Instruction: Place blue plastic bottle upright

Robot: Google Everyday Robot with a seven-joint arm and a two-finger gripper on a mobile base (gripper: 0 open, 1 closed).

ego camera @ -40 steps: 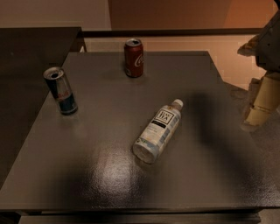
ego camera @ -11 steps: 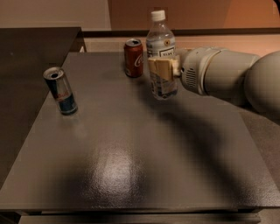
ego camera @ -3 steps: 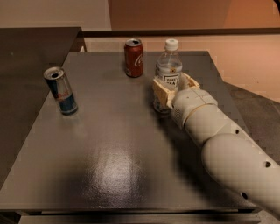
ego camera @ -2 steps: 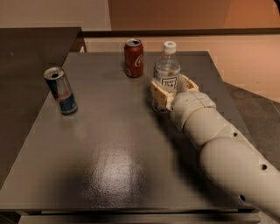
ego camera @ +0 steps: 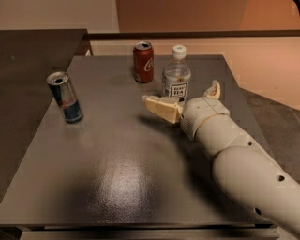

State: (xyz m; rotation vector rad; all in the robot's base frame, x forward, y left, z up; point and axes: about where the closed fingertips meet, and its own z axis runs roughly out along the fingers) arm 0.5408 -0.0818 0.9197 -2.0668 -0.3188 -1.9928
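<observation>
Setting: the hand (ego camera: pixel 180 93), fingers spread, sits low over the far right part of the bench (ego camera: pixel 117 173). The bench top is dark grey and semi-gloss. A broad soft glare patch (ego camera: pixel 124 176) lies nearer the camera than the hand, so lighting is overhead. Left of the hand, a second dark surface (ego camera: pixel 33 47) abuts the bench, possibly another table. Beyond the hand is a dark strip (ego camera: pixel 201 34); above it, a pale wall (ego camera: pixel 56 14) to the left and a brown-orange panel (ego camera: pixel 187 14). Right of the hand, the floor (ego camera: pixel 267 61) is a warm tan.
</observation>
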